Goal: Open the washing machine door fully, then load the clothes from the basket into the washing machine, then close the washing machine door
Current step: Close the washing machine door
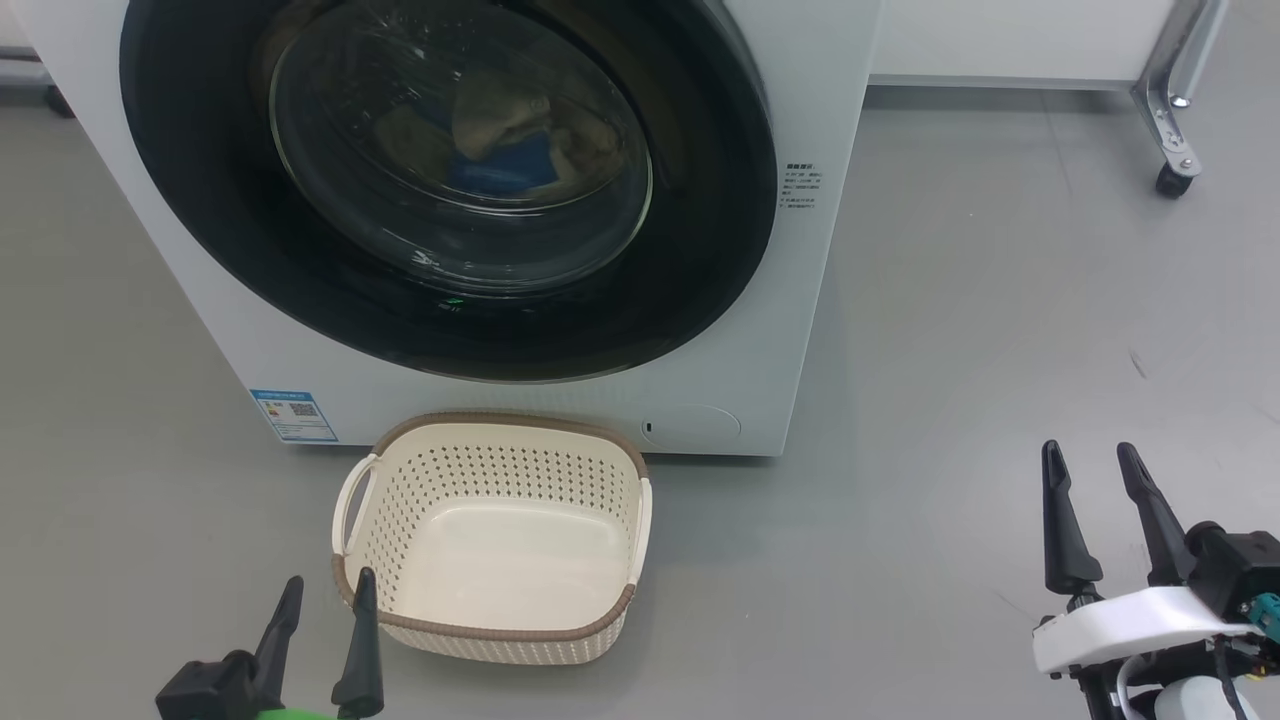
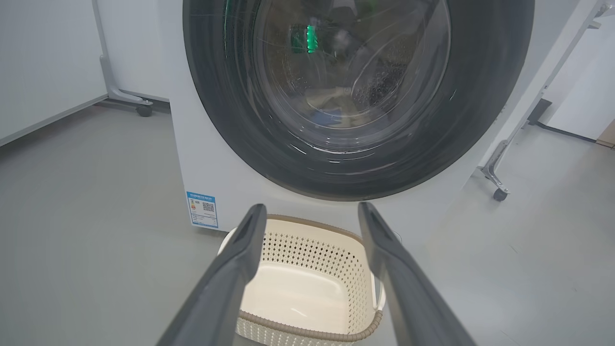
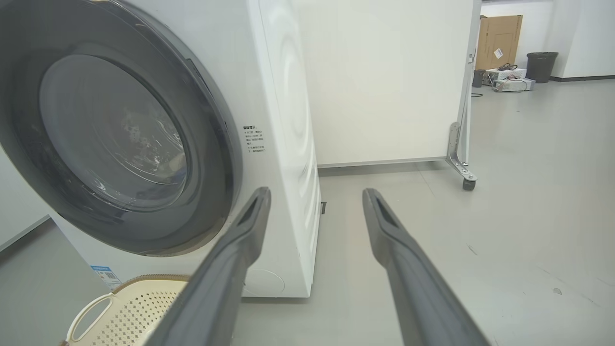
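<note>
The washing machine (image 1: 820,120) (image 2: 221,182) (image 3: 283,120) fills the upper head view, white, with a blue sticker (image 1: 293,415). Its door (image 1: 690,290) (image 2: 480,96) (image 3: 29,144) lies flat against the front, closed. Through the glass I see cream and blue clothes (image 1: 510,140) (image 2: 331,110) inside the drum. The basket (image 1: 490,640) (image 2: 307,331) (image 3: 120,288) stands on the floor before the machine with nothing in it. My left gripper (image 1: 325,590) (image 2: 312,211) is open, low at the basket's near left corner. My right gripper (image 1: 1090,455) (image 3: 317,194) is open over bare floor to the machine's right.
Grey floor (image 1: 1000,300) spreads to the right of the machine. A white panel on a castered metal leg (image 1: 1170,110) (image 3: 461,154) stands behind on the right. Another castered leg (image 2: 120,91) stands to the machine's left. Far back sit a cardboard box (image 3: 497,41) and a dark bin (image 3: 540,65).
</note>
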### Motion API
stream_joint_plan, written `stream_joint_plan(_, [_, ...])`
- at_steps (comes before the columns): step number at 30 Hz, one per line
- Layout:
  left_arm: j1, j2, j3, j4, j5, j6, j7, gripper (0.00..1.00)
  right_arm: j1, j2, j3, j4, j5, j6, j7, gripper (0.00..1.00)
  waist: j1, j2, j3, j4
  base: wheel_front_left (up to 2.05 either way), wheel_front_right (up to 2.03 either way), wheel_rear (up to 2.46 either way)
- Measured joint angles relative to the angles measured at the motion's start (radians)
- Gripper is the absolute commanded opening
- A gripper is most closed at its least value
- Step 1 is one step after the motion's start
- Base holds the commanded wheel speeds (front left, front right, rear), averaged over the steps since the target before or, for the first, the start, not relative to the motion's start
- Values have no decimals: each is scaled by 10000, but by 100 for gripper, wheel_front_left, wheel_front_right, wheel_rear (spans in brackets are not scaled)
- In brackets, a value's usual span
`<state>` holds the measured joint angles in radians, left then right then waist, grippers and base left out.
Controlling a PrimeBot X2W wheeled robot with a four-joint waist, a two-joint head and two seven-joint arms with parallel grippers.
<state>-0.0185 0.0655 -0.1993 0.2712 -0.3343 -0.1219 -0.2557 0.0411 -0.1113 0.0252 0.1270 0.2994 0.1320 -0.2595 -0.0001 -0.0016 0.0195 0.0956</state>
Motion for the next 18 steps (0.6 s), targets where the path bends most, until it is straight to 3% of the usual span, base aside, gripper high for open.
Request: stream_joint_plan(18, [276, -2, 134, -284, 242, 0, 0, 100, 593, 320, -378, -337, -140, 0, 2, 100, 0, 0, -121, -278, 0, 0, 0])
